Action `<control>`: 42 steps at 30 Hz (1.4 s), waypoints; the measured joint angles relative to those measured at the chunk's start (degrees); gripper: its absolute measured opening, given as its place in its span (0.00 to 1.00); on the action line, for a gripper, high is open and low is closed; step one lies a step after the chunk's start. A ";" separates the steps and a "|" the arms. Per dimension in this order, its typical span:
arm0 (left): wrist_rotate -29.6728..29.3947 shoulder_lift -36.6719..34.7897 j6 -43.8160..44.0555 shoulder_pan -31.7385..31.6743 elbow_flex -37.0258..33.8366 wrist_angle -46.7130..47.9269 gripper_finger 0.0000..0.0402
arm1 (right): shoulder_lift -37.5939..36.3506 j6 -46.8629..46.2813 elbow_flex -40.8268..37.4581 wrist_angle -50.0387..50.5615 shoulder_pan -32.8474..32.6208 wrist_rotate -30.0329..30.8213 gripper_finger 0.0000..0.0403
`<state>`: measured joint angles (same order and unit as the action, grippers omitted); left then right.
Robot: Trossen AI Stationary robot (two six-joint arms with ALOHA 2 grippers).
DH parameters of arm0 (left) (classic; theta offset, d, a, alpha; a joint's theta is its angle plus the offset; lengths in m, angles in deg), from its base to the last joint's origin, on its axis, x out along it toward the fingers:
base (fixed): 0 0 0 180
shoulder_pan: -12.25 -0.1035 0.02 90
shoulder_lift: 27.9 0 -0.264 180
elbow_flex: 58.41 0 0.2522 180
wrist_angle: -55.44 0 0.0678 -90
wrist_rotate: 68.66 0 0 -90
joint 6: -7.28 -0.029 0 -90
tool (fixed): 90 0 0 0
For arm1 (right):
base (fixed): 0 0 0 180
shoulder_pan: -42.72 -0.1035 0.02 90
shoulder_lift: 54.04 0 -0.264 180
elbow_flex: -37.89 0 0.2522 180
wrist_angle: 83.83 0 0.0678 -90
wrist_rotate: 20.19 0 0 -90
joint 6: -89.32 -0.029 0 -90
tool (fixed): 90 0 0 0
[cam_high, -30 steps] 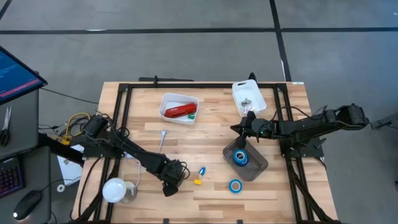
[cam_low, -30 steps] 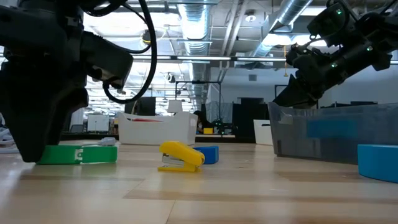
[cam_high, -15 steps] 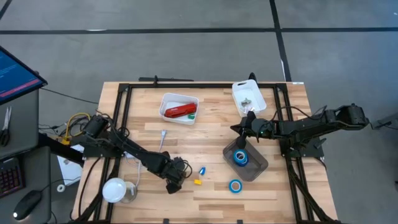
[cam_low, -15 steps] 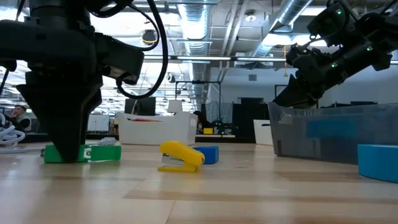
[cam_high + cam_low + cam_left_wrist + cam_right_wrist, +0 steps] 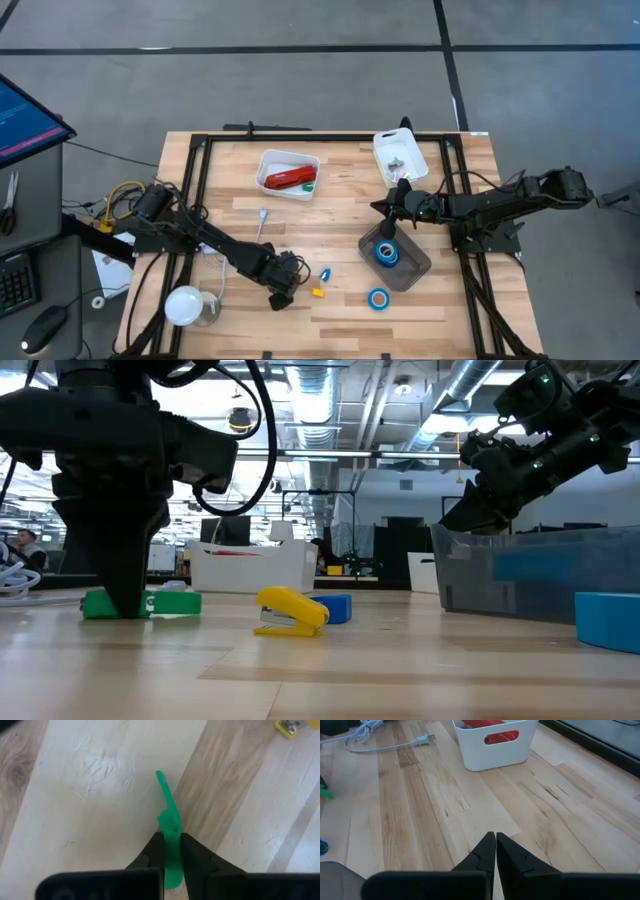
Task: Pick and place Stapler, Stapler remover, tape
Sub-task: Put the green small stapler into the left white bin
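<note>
My left gripper (image 5: pixel 283 290) stands low over the table's near middle, shut on a small green stapler remover (image 5: pixel 165 603). The red stapler (image 5: pixel 288 179) lies in a white tray (image 5: pixel 272 160) at the far middle. One blue tape roll (image 5: pixel 386 252) sits in a clear bin (image 5: pixel 412 268). Another tape roll (image 5: pixel 378 298) lies on the table near the front. My right gripper (image 5: pixel 386 230) hangs shut over the bin's far left corner and holds nothing. My left gripper pinches the green stapler remover between its two fingers, on its two flat sides (image 5: pixel 170 827), left of its middle. The fingers (image 5: pixel 120 575) point down from above and lie across the piece. It sits level with its lower edge on the table.
A small yellow piece (image 5: pixel 318 292) and a small blue piece (image 5: pixel 326 273) lie just right of my left gripper. A second white tray (image 5: pixel 400 155) stands at the far right. A white round object (image 5: pixel 185 305) sits at the near left, and a cable plug (image 5: pixel 262 215) lies behind.
My left gripper has moved a little toward the table's right edge and has shut on the green stapler remover. The piece has slid slightly to the right along the table.
</note>
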<state>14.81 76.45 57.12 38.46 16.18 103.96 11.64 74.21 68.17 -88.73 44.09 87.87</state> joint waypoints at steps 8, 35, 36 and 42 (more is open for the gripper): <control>0.25 -3.94 0.00 -0.08 -0.04 0.04 0.08 | -0.01 -0.01 0.00 0.09 0.00 0.00 0.02; -14.74 -20.82 -32.05 -36.70 0.03 0.15 0.06 | -0.01 -1.50 0.00 0.17 0.02 0.00 0.02; -14.12 -20.76 -32.43 -38.16 0.01 0.31 0.06 | 0.01 -1.50 0.00 0.17 0.00 0.00 0.02; -8.23 -17.90 -33.35 -45.76 0.03 -0.92 0.07 | -0.01 -1.50 -0.01 0.04 0.00 0.00 0.02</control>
<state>6.58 58.54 23.77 -7.29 16.21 103.04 11.63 72.72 68.16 -88.69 44.09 87.87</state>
